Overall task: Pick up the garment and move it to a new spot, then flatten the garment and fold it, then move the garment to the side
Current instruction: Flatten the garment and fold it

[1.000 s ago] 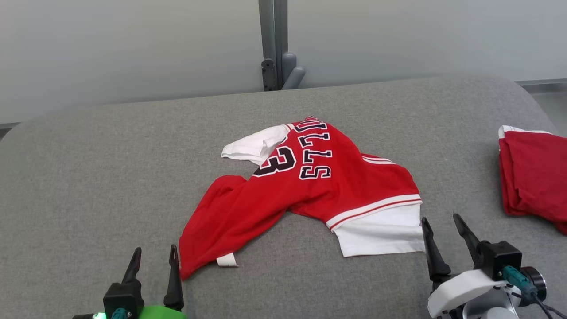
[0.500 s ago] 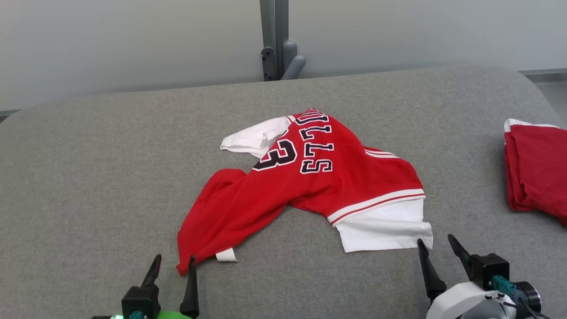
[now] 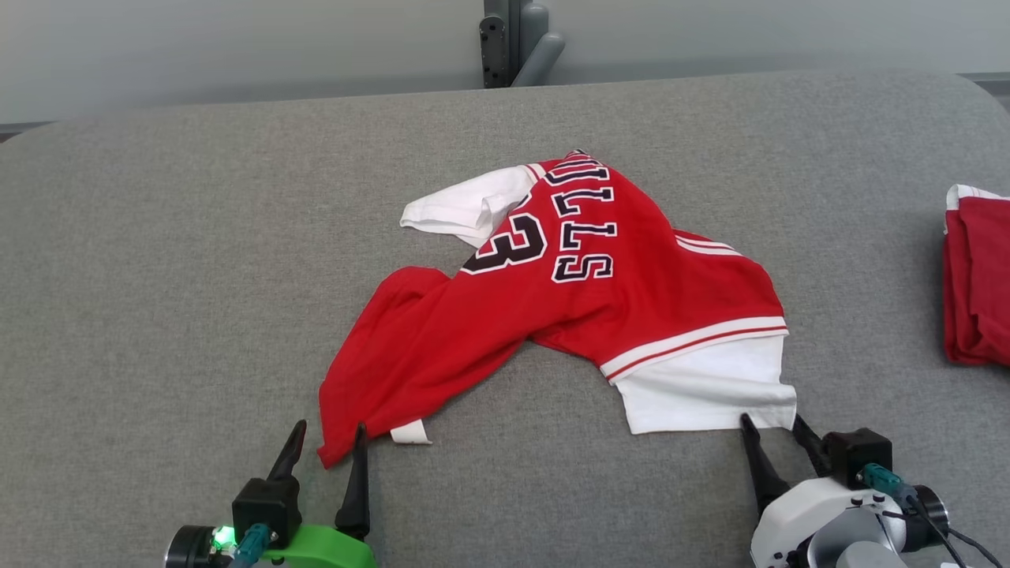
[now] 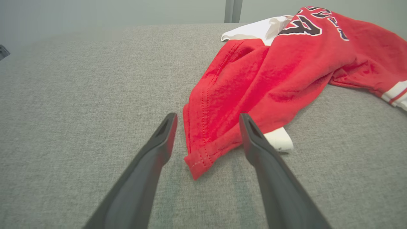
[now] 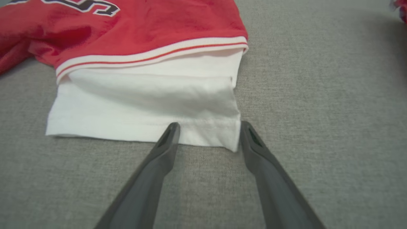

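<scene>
Head view: a crumpled red and white shirt point(image 3: 584, 308) lies in the middle of the grey padded surface point(image 3: 158, 276), and another red cloth point(image 3: 978, 284) sits at the right edge. Left wrist view: the left gripper point(image 4: 207, 116) is spread wide, a finger on either side of the shirt's red corner. Right wrist view: the right gripper point(image 5: 210, 124) is spread too, its fingertips at the corner of the shirt's white hem.
</scene>
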### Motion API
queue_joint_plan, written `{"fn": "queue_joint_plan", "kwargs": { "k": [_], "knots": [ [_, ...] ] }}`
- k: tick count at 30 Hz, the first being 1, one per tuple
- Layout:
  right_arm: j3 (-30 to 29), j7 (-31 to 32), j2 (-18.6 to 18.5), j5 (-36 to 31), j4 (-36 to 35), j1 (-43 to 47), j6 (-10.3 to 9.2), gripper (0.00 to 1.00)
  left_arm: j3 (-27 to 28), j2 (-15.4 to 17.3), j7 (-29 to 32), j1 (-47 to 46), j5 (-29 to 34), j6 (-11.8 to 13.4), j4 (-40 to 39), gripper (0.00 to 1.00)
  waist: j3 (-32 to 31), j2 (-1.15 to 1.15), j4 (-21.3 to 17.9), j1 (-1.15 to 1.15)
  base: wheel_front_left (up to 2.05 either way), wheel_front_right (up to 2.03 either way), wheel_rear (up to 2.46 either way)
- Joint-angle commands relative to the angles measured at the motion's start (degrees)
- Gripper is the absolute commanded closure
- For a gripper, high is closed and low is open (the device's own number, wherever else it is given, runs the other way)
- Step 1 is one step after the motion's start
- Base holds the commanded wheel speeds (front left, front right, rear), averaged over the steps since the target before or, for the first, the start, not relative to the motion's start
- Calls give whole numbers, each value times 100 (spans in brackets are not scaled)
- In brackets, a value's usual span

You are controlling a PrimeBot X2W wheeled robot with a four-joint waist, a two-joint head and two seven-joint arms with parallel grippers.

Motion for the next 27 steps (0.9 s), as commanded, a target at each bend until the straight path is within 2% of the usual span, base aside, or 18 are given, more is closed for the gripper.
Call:
{"fn": "queue_joint_plan", "kwargs": {
  "k": [1,7,18,27],
  "knots": [
    [23,-15,-24,65,37,-60,-7,100,-8,21,3,-65,-16,-23,16,0,39,0,40,0,0,0,0],
    [-75,-15,-202,246,-182,299,-7,100,-117,21,3,110,-228,-69,39,0,-52,0,9,0,0,0,0],
    [214,-15,-598,539,-404,615,-7,100,-42,23,3,189,-1042,162,356,0,6,0,-199,0,0,0,0],
    [334,-15,-660,579,-440,470,-7,100,-50,23,3,-26,-1054,52,728,0,28,0,-274,0,0,0,0]
  ]
}}
